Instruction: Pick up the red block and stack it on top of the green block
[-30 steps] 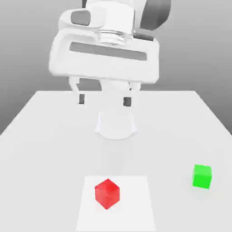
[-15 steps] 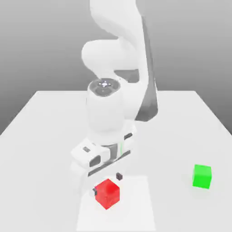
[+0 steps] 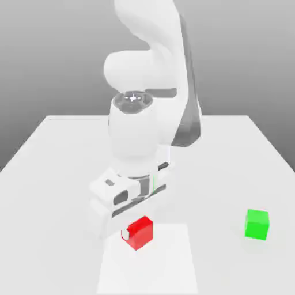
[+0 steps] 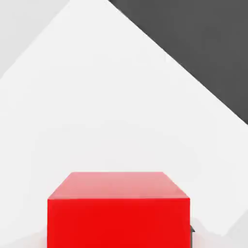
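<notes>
We see the Panda arm (image 3: 147,86) bent low over the white table (image 3: 52,155) in the exterior view, w/ its hand right above the red block (image 3: 138,232). The gripper (image 3: 137,229) sits on that block: a pale fingertip (image 3: 125,234) shows against the block's 9 o'clock face, and the opposite side is hidden behind the block and hand. The fingers look narrowed onto the red block, holding it between them. We can't tell whether its underside touches the surface.

The red block sits near 6 o'clock on the table, over the far edge of a lighter square patch (image 3: 147,265). It's turned a bit, one corner toward the camera.

The green block (image 3: 257,223) stands by itself toward 4 o'clock, well apart from the red one and the arm, flat on the table.

In the hand view the red block (image 4: 118,209) is close up, top face and one side visible, w/ a dark sliver (image 4: 192,229) at its lower edge and white table (image 4: 97,97) beyond, then a dark area past the table's edge.
</notes>
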Controlling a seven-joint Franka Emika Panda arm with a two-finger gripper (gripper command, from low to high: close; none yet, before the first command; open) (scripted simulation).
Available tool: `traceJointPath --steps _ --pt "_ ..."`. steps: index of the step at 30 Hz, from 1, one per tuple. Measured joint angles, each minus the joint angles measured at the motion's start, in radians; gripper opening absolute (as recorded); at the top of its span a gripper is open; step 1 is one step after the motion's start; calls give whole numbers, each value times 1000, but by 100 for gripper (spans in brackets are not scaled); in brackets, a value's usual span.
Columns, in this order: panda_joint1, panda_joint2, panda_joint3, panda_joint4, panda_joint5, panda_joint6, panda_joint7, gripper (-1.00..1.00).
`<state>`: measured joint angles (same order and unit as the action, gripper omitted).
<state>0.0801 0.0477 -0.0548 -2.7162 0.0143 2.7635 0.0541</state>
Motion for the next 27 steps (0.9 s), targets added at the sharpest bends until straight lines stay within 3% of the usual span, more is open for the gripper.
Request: traceJointPath --steps 16,19,24,25,27 --pt "463 -78 220 38 0 -114 742 -100" --pt "529 -29 198 44 -25 -70 800 -100" --pt "511 100 169 49 -72 51 840 -100" --pt "513 119 166 49 -78 70 844 100" --pt "513 119 166 49 -78 70 844 100"
